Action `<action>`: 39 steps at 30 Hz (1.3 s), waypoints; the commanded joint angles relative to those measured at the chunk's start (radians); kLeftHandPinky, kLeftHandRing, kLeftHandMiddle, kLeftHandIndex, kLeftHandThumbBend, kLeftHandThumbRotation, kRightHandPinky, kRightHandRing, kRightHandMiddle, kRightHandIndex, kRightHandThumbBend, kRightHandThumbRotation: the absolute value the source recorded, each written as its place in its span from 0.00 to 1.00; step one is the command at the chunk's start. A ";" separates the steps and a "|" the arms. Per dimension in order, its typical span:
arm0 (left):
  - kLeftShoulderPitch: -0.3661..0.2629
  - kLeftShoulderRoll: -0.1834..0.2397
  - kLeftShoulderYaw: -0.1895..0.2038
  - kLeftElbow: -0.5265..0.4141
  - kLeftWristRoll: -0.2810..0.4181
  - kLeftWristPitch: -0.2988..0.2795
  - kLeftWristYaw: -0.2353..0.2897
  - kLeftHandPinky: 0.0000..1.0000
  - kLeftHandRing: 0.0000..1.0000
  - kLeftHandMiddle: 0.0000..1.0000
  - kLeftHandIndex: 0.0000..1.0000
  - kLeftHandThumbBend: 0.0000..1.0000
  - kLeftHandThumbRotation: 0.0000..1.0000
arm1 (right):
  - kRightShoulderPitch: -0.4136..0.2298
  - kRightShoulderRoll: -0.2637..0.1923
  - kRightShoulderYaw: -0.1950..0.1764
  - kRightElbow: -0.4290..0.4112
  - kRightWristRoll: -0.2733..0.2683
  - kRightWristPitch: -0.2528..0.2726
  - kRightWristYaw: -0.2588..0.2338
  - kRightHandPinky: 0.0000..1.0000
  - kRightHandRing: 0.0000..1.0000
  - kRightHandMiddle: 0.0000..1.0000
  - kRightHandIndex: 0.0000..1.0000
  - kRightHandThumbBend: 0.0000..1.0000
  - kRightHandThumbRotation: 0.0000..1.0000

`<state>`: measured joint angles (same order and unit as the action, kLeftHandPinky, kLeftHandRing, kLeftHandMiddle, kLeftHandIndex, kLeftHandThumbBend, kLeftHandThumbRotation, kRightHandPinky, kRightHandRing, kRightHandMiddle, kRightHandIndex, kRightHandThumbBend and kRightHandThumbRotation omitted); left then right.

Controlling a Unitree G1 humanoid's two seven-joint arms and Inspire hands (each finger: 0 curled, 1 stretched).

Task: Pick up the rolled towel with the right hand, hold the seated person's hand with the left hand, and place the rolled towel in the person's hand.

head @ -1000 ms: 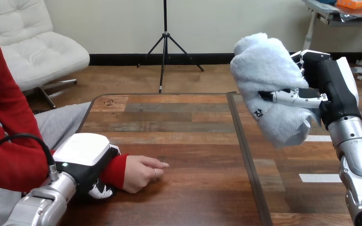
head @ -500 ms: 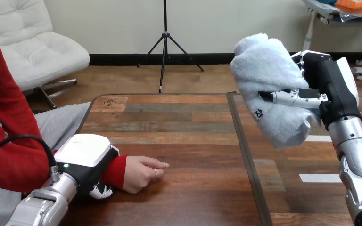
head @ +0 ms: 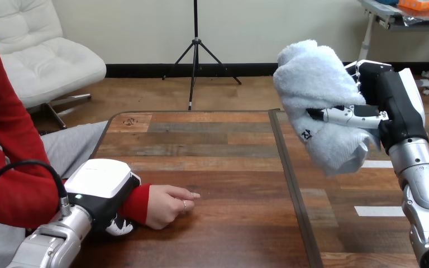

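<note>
**Towel raised, wrist clasped**

The robot's right hand (head: 388, 106) is gripping the fluffy white rolled towel (head: 318, 84), thumb and fingers curling round it, and is holding it up over the right side of the brown plank-patterned wooden table (head: 223, 145). The left hand (head: 100, 187) is clasping the person's red-sleeved wrist (head: 137, 202), fingers curling beneath it. The person's hand (head: 167, 205) is resting loosely closed on the table.

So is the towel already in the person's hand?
No, the rolled towel sits in the right hand, raised above the table, apart from the person's hand.

White rolled towel (head: 318, 95) tilts aloft at right; person's hand (head: 167, 205) lies loosely fisted on the table (head: 229, 167).
</note>
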<state>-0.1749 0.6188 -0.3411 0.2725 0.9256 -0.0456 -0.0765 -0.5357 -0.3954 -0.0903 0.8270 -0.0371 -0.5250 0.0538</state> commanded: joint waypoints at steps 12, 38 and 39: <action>-0.035 0.015 0.003 -0.012 0.009 0.007 0.017 0.59 0.61 0.61 0.56 0.70 0.00 | -0.041 -0.003 -0.027 -0.073 0.017 -0.012 -0.010 0.29 0.34 0.40 0.42 0.81 0.00; -0.022 0.010 0.036 -0.007 -0.043 -0.001 0.088 0.39 0.44 0.47 0.46 0.57 0.00 | -0.045 -0.002 -0.027 -0.060 0.017 -0.013 -0.006 0.28 0.33 0.39 0.42 0.81 0.00; -0.021 0.010 0.036 -0.007 -0.044 -0.002 0.090 0.38 0.44 0.47 0.45 0.57 0.00 | -0.045 -0.002 -0.026 -0.060 0.017 -0.013 -0.007 0.28 0.33 0.39 0.42 0.81 0.00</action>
<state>-0.1688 0.6187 -0.3393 0.2744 0.9017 -0.0478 -0.0193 -0.5357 -0.3954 -0.0904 0.8270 -0.0351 -0.5249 0.0589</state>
